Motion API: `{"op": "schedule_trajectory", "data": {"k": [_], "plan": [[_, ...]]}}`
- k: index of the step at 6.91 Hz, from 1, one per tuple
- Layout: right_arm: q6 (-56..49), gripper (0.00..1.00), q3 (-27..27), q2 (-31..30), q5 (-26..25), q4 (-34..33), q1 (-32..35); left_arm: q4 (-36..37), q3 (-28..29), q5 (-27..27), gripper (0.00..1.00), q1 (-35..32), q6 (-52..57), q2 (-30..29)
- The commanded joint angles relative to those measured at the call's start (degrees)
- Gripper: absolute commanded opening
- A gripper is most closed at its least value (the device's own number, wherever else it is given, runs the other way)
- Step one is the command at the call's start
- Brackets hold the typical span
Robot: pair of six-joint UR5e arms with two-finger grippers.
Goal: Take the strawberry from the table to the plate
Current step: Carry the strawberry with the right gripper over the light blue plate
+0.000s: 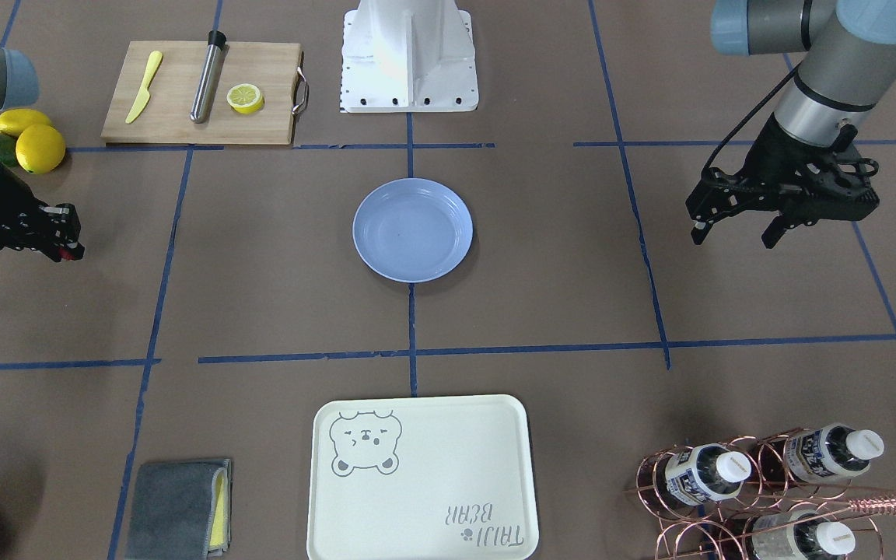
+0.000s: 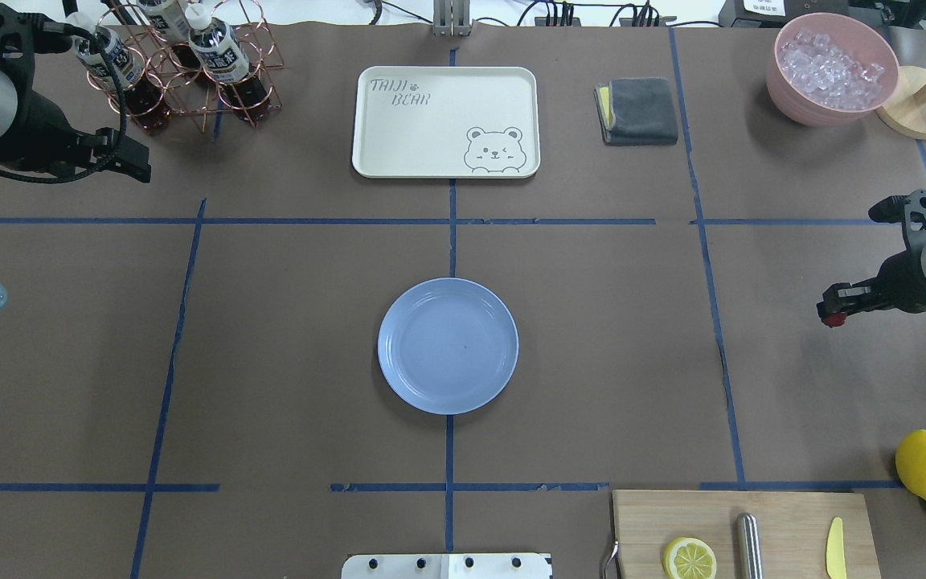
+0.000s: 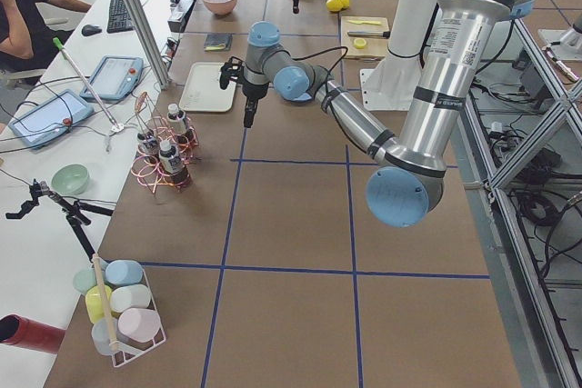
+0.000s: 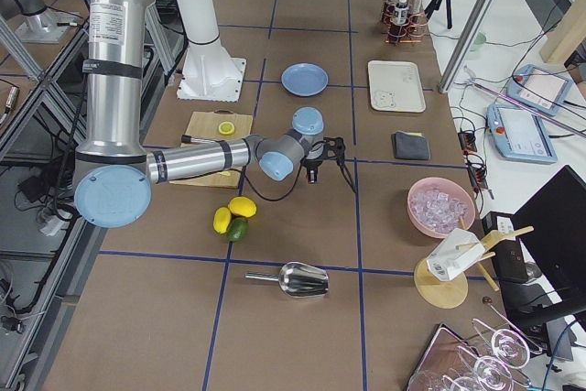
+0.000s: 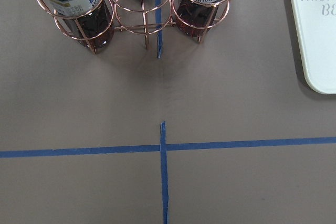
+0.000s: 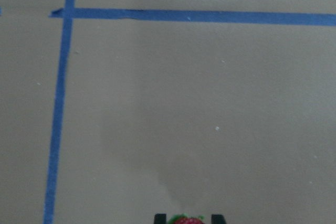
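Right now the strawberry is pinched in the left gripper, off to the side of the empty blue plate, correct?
Wrong arm. The strawberry is pinched in the right gripper, as the right wrist view shows; the left gripper is open with nothing in it. The rest stands: the blue plate is empty, and the berry is off to its side.

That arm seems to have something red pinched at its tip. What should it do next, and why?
Probably swing the right gripper sideways toward the centre. Its wrist view shows the small red strawberry clamped in it, and the round light-blue plate there lies empty, so carrying the berry over the plate looks like the next step.
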Motion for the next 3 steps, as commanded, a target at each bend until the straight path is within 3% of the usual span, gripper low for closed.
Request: {"op": "schedule_trajectory", "data": {"k": [1,3], "plan": [[6.2,0.0,2.3,8.9,1.2,-8.1,-1.7,0.0,1.8,0.0,1.0,-3.1,9.7,1.9],[16.6,0.0,4.5,21.3,0.3,-20.4,-7.3,-0.1,4.9,-0.4,1.0,-7.1,16.9,2.7]]}}
